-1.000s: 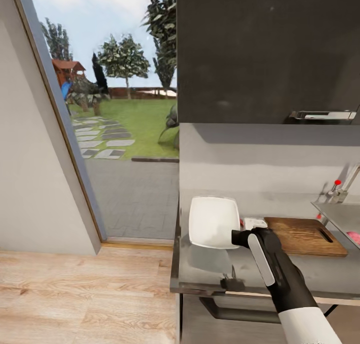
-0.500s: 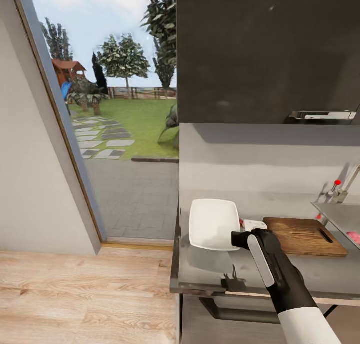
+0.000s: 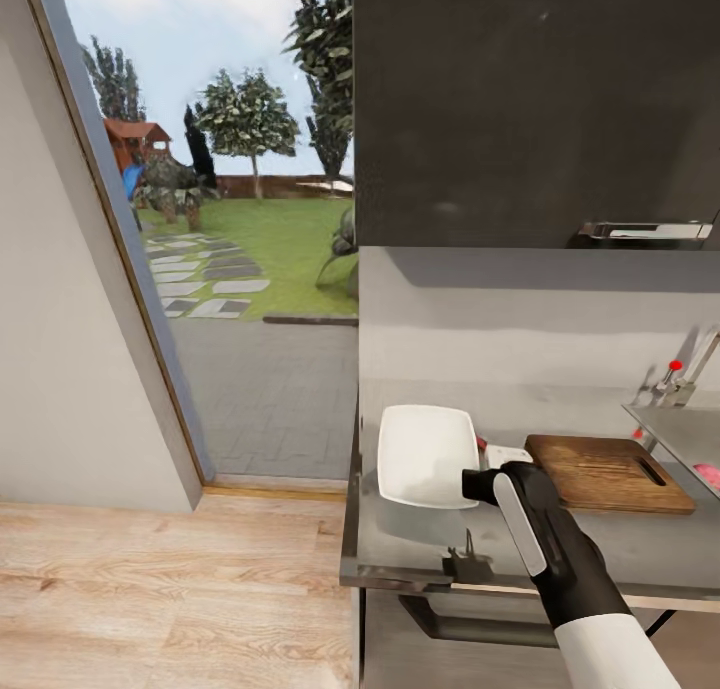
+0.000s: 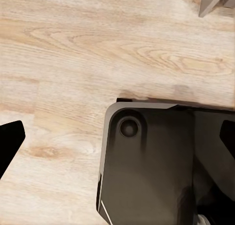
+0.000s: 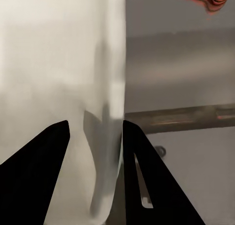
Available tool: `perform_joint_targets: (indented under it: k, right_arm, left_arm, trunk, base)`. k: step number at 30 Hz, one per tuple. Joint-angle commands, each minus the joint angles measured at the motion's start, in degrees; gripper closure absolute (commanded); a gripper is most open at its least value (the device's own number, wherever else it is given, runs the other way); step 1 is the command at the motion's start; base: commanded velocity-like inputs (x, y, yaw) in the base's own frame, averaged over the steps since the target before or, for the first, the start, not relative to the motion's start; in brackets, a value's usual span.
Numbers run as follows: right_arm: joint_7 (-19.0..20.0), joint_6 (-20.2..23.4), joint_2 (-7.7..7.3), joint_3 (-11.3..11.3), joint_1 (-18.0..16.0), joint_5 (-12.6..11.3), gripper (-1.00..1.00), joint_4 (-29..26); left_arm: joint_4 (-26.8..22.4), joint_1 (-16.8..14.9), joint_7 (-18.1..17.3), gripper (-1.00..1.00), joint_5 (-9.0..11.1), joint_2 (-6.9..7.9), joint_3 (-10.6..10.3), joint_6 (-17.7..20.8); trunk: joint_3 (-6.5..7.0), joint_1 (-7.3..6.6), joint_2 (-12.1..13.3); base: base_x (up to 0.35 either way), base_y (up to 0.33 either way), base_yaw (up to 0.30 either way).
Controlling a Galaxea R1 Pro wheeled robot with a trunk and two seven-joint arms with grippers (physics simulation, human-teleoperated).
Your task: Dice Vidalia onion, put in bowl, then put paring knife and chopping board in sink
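Right hand point(image 3: 478, 483): closed over the near rim of the bowl point(image 3: 425, 456), one finger point(image 5: 41, 171) inside the rim and one outside, as the right wrist view shows; the bowl hangs tilted just above the worktop point(image 3: 620, 544), casting a shadow beneath.
Left hand: two dark fingertips point(image 4: 10, 144) at the left and right edges of the left wrist view, over the wooden floor point(image 4: 73, 48) and the robot's dark base point(image 4: 147, 161); spread wide.
Bowl: white, empty, no dice visible inside.
Paring knife point(image 3: 482, 442): a glimpse of red handle between bowl and board, mostly hidden; blade not made out.
Chopping board point(image 3: 605, 472): flat on the worktop, just right of the hand, its surface bare.
Sink point(image 3: 685, 434): at the far right edge, tap and red knob behind it.
Vidalia onion point(image 3: 708, 472): pinkish, whole, lying in the sink.
Progress, judged: early. Onion not yet fetched, nothing diced, bowl unfilled, knife and board not yet in the sink. The current handling appears to be repositioning the bowl.
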Motion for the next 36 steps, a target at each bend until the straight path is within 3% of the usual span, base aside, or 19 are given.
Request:
perform_joint_targets:
  k: [1, 35, 36]
  right_arm:
    - [-0.53, 0.12, -0.02, 0.08, -0.06, -0.55, 1.00, 0.06]
    - [-0.52, 0.16, -0.01, 0.11, -0.06, -0.57, 1.00, 0.41]
    - [-0.54, 0.14, -0.01, 0.11, -0.06, -0.57, -1.00, 0.41]
  left_arm:
    - [-0.06, 0.01, -0.01, -1.00, 0.05, -0.05, 0.11, -0.09]
    - [-0.04, 0.02, -0.01, -1.00, 0.05, -0.05, 0.11, -0.09]
    - [-0.03, 0.02, -0.01, -1.00, 0.05, -0.05, 0.11, -0.09]
  trunk:
    - [-0.12, 0.04, -0.13]
    - [-0.12, 0.04, -0.13]
    - [-0.12, 0.04, -0.13]
  base:
    - [0.000, 0.000, 0.000]
    - [0.000, 0.000, 0.000]
    - [0.000, 0.000, 0.000]
